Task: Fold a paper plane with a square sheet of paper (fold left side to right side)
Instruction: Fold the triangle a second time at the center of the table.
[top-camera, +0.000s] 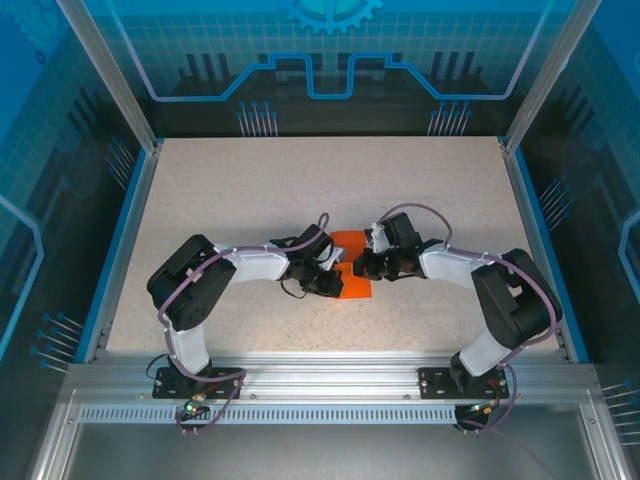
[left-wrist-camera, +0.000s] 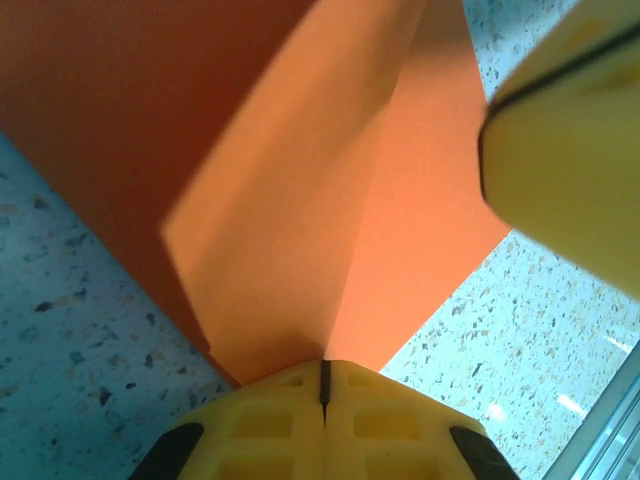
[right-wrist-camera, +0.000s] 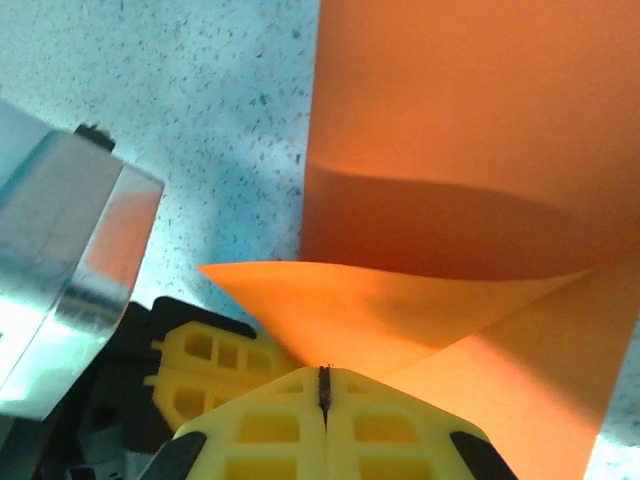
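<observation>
Nearest, left pincer (left-wrist-camera: 323, 368) clamped shut on edge of single square sheet of paper (left-wrist-camera: 300, 200); right pincer (right-wrist-camera: 323, 372) likewise shut, pinching raised corner. Two pincers face each other, close. Beyond, sheet partly curled, resting mid table (top-camera: 300, 180).

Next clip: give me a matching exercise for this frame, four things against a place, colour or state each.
Things:
1. left gripper
2. right gripper
3. square sheet of paper
4. table

Descriptions:
A. pale speckled surface
B. shut on the sheet, reaching in from the right of the top view
C. orange, curled up between the two arms
D. shut on the sheet, reaching in from the left of the top view

Pairs: 1-D, 2-B, 3-C, 4-A
</observation>
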